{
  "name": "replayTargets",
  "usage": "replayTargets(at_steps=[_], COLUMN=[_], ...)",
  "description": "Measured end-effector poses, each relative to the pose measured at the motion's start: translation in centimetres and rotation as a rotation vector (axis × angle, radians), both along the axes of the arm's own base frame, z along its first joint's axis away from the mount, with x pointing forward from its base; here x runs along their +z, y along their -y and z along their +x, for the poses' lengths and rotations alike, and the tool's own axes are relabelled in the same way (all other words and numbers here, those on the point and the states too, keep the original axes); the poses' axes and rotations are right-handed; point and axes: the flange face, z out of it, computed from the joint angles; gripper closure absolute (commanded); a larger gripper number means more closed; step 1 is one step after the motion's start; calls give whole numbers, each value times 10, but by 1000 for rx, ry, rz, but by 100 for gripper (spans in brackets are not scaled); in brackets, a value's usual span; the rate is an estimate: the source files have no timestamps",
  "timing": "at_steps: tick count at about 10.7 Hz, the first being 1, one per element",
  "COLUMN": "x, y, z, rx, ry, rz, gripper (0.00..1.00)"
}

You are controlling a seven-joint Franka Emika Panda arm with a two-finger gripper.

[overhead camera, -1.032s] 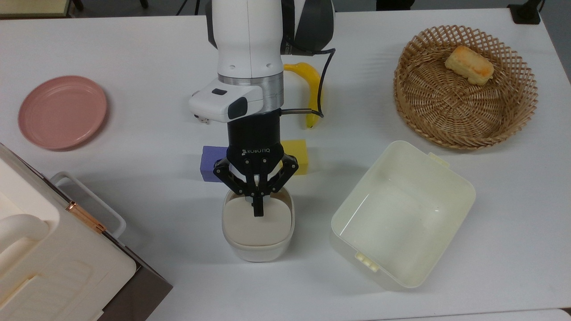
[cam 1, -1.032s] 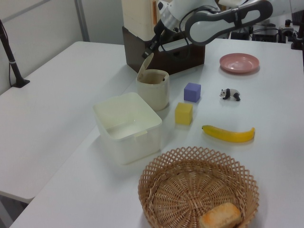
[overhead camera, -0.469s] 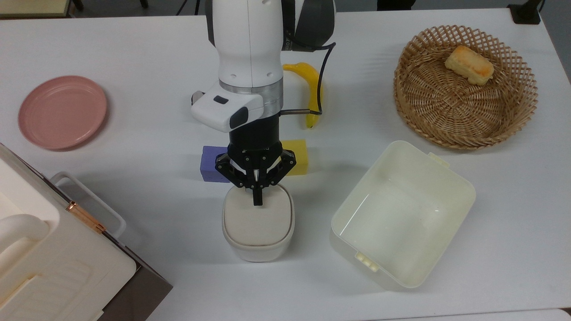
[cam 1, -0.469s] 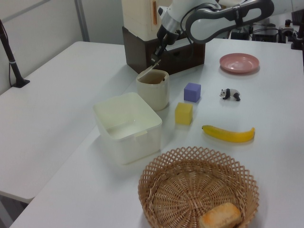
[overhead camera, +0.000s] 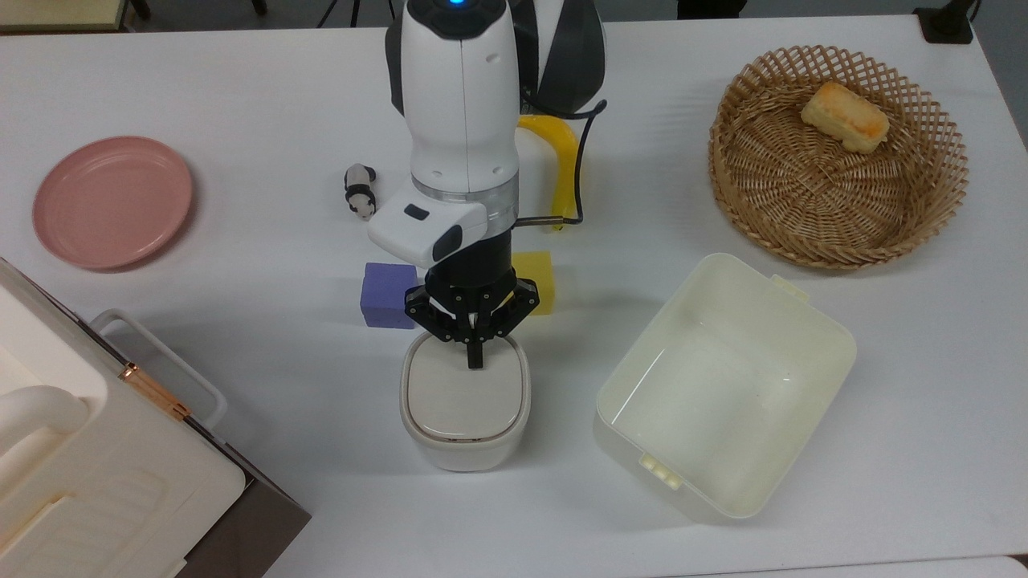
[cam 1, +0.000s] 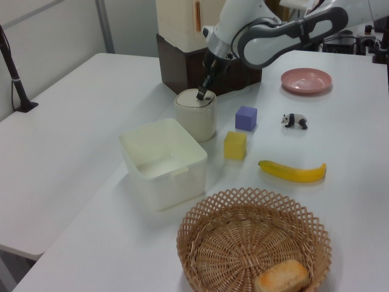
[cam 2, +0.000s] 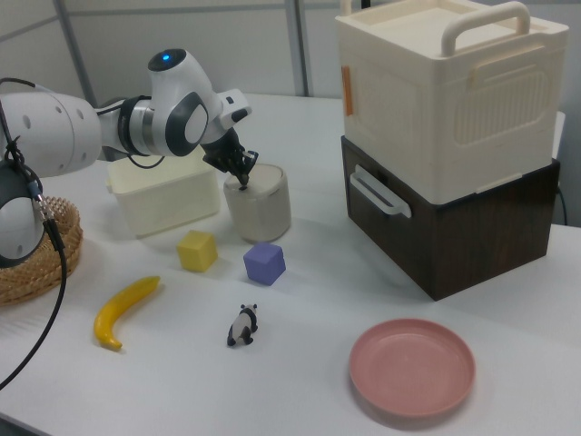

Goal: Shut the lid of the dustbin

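Observation:
The small beige dustbin (overhead camera: 464, 445) (cam 1: 196, 118) (cam 2: 259, 207) stands near the table's middle. Its flat lid (overhead camera: 462, 401) lies down flat on the rim. My gripper (overhead camera: 475, 359) (cam 1: 201, 94) (cam 2: 242, 181) is shut, fingertips together, pressing on the lid's edge nearest the foam cubes. It holds nothing between its fingers.
A purple cube (overhead camera: 385, 295) and a yellow cube (overhead camera: 536, 280) sit just behind the bin, under the wrist. A cream tub (overhead camera: 723, 385) stands at the top view's right, a wicker basket (overhead camera: 835, 160) with bread beyond it. A banana (cam 1: 292, 171), toy panda (overhead camera: 359, 190), pink plate (overhead camera: 112, 201) and large white case (overhead camera: 96, 449) are around.
The lid went from raised and tilted to lying flat on the bin. My shut gripper moved down and toward the cubes with it. The arm shifted, uncovering the toy panda.

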Motion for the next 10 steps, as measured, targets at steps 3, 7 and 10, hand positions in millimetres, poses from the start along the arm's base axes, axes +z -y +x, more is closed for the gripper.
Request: replayTargets(at_steps=[3,7,10], x=[0,28,86], y=[0,3,7], z=[0,-5,-32], rx=[0,-6,-15], ry=[0,8,-67], rz=[0,0,-14], gripper=[100,100,100])
